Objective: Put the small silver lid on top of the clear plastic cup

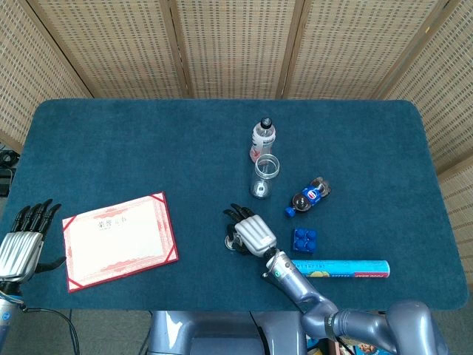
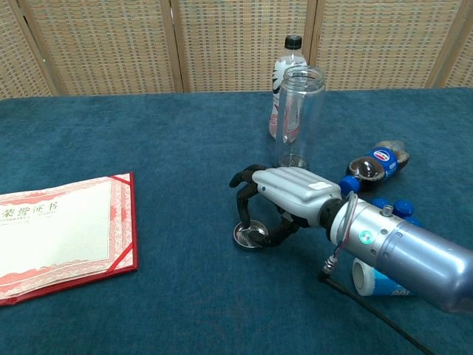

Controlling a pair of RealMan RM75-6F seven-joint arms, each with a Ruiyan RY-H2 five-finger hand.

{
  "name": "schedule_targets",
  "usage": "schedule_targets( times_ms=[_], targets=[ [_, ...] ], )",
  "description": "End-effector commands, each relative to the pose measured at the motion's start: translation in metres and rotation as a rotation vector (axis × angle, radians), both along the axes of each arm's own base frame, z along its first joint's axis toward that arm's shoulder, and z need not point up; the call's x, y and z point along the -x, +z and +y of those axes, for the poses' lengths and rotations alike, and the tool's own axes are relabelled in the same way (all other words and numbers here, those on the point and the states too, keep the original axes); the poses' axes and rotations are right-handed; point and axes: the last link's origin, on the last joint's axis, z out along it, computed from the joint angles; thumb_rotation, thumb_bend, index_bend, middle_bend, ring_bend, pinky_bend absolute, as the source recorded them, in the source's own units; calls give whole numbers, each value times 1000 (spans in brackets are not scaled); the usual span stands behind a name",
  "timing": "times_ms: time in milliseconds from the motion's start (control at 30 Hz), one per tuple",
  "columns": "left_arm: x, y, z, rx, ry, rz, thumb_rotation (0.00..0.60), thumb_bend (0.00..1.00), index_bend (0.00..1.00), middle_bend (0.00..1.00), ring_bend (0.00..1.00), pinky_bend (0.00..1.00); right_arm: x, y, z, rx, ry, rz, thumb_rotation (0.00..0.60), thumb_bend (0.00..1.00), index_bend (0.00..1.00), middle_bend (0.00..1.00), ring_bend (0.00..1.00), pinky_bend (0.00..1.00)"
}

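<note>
The right hand (image 2: 284, 198) reaches low over the table, palm down, fingers (image 2: 242, 203) curled downward. The left hand (image 1: 21, 244) rests at the table's edge, fingers apart, holding nothing.
</note>
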Motion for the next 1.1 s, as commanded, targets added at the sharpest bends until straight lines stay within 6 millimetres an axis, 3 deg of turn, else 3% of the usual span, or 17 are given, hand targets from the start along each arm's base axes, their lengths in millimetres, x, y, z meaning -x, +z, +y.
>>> schedule_targets(
  times_ms=[33,700,900,1100],
  targets=[
    [0,0,0,0,-1,1,600,127,0,0,0,0,0,1,0,2,-1,1,600,567,584,227,27,214],
    [-1,-1,0,1,-3,-2,600,128,0,0,0,0,1,7,2,25,8,12,600,573,595,234,31,214],
    [-1,0,0,-2,-3,-3,600,127,0,0,0,0,0,21,2,60,24,15,600,574,595,232,31,214],
    [-3,1,-2,-7,-14,-6,600,127,0,0,0,0,-3,49,5,122,44,13,600,574,595,228,31,214]
  ],
)
